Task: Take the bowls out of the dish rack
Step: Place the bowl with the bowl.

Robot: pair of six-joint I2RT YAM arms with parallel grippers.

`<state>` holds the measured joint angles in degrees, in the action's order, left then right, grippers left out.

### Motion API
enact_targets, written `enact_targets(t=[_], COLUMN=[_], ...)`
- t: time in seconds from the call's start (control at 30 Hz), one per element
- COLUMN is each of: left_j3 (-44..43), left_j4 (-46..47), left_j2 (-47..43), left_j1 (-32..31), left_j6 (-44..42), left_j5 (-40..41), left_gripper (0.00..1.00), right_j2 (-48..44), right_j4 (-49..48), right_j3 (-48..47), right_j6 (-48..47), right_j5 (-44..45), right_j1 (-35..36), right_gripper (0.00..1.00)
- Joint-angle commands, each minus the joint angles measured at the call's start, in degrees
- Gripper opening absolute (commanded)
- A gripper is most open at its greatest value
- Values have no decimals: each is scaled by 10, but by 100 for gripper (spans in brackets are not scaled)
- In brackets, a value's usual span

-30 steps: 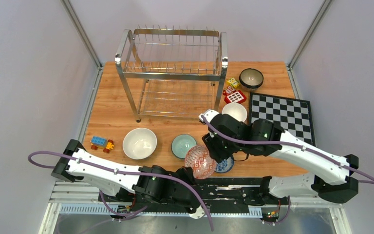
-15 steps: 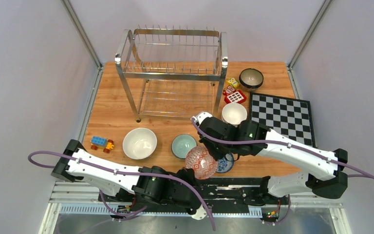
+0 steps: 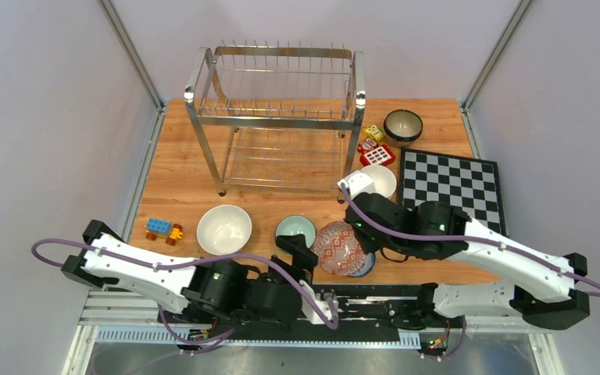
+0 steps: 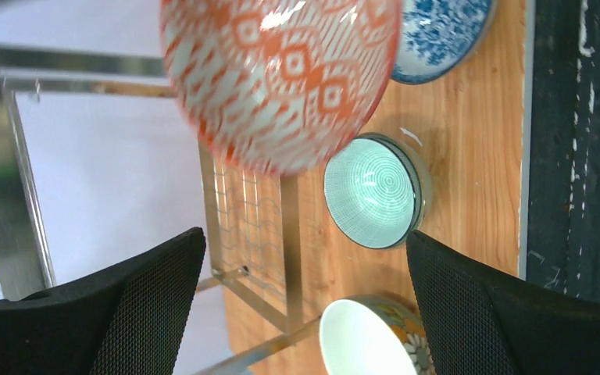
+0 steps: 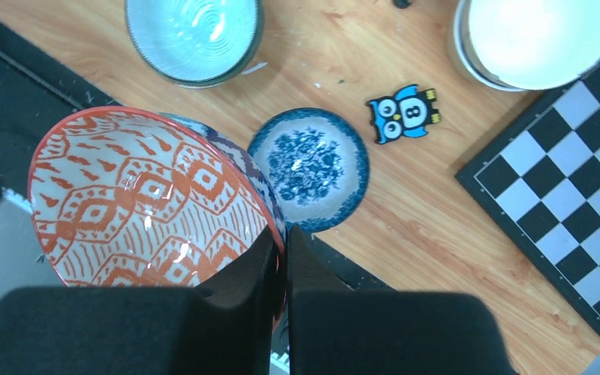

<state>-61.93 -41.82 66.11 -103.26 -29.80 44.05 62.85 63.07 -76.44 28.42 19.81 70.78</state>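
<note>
Pale grey walls (image 3: 55, 117) close in on both sides, with slanted metal frame posts (image 3: 129, 51) at the back corners. Between them lies a warm wood-grain tabletop (image 3: 180, 168), scuffed with small white flecks in the right wrist view.

Biggest thing on it is the dish rack (image 3: 277, 117), shiny steel wire in two tiers, standing at the far middle. To its right, a black-and-white chessboard (image 3: 451, 187) lies flat at the tabletop's right edge.

Now the action! The right end effector (image 5: 281, 254) is pinched tight on the rim of the red-patterned bowl (image 3: 341, 248). That bowl is out of the rack, tilted, at the near edge of the tabletop. It has orange-red diamonds and dashes on a pale ground, glossy, with a red rim. The left end effector (image 4: 305, 312) gapes wide and grips nothing, with the bowl just beyond its fingers.

Other bowls sit on the wood:
- The cream-white bowl (image 3: 224, 229) is in front of the rack.
- The celadon bowl (image 3: 295, 230) is beside it, ribbed with fine rings.
- A white bowl (image 3: 379, 180) is by the chessboard's near-left corner.
- A dark brown bowl (image 3: 403, 125) is at the far right.
- A blue-and-white dish (image 5: 308, 168) with a floral centre lies just beside the held bowl.

Toy blocks (image 3: 164, 229) lie at the left. Smallest is an owl card (image 5: 403, 114), blue, marked "8".
</note>
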Motion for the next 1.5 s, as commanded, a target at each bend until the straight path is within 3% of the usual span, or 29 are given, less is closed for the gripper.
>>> enact_targets(t=[0.0,0.1,0.27,0.47,0.8,1.47], left_j3=[22,39,97,138,135,158], left_j4=[32,36,112,192,73,41], left_j2=[-58,-86,-137,-179,-186,-188], left_j1=[0,5,16,16,16,16], left_j6=[124,200,302,423,597,669], left_j5=[56,66,96,177,230,224], left_gripper=[100,100,100,100,100,100], right_j2=[-57,-98,-140,-158,-152,-136], right_j4=[9,-14,-89,-156,-230,-290], right_j3=[43,90,189,258,346,420], right_j6=[41,42,25,29,54,84], right_j5=[79,73,-17,-52,-82,-112], right_j1=[-24,-66,-169,-214,-253,-259], right_gripper=[3,3,3,3,3,3])
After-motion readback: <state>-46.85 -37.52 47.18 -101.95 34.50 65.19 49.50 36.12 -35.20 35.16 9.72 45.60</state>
